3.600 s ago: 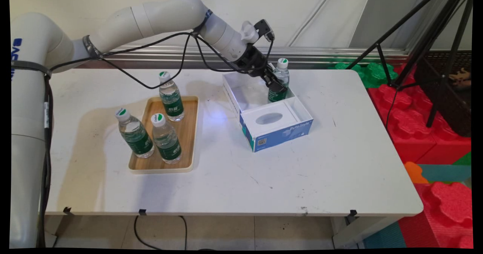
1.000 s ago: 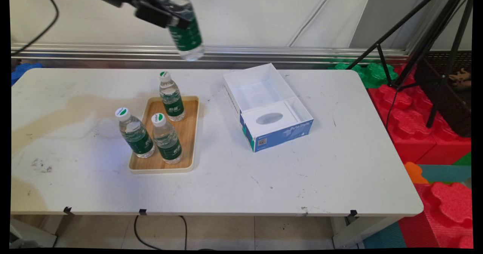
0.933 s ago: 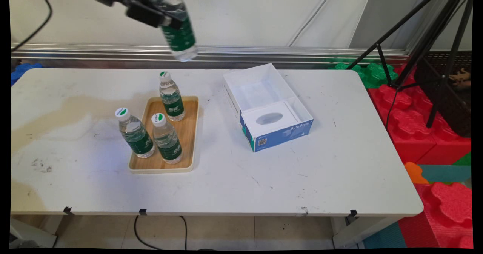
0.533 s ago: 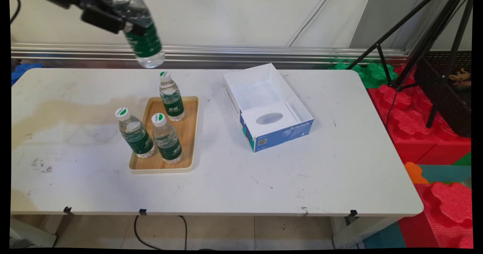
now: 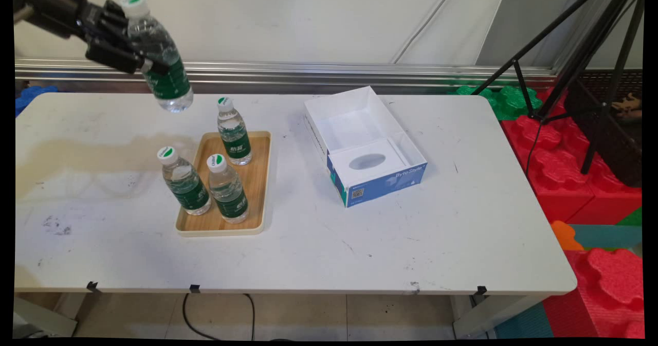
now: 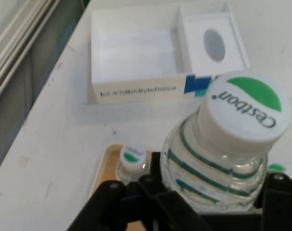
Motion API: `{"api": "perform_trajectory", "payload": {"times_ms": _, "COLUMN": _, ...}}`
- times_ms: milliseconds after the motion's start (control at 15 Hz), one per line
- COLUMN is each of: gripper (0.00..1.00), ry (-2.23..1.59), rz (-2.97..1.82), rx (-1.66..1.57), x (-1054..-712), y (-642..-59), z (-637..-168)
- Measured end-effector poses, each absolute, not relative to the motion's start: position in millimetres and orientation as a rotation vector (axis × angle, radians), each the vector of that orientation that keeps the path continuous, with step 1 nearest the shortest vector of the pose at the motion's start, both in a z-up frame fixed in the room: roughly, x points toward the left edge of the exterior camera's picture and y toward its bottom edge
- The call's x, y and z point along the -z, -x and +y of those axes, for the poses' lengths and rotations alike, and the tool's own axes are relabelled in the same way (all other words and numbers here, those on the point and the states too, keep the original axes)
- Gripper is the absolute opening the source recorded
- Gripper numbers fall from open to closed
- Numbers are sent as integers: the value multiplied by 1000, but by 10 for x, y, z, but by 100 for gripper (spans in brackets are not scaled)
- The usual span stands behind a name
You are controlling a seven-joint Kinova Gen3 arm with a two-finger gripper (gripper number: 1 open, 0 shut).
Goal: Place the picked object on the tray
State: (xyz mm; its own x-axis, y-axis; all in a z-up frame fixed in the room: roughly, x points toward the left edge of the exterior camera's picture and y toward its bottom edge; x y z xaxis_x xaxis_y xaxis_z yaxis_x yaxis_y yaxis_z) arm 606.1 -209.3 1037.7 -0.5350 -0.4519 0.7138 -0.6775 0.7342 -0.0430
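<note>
At the frame's upper left, the black two-finger gripper (image 5: 134, 48) clamps a ribbed clear plastic green-labelled water bottle (image 5: 160, 63) above the rectangular wooden tray (image 5: 257, 181).

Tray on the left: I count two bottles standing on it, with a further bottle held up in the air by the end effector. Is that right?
Not quite. The main view shows three bottles standing on the tray, not two. The rest holds: a further bottle is held in the air by the end effector.
</note>
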Motion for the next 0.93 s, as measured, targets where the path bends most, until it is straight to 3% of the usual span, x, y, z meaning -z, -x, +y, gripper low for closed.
{"api": "perform_trajectory", "payload": {"times_ms": 933, "gripper": 0, "ry": -843, "rz": -2306, "rx": -366, "x": -9146, "y": -6510, "z": -2377}}
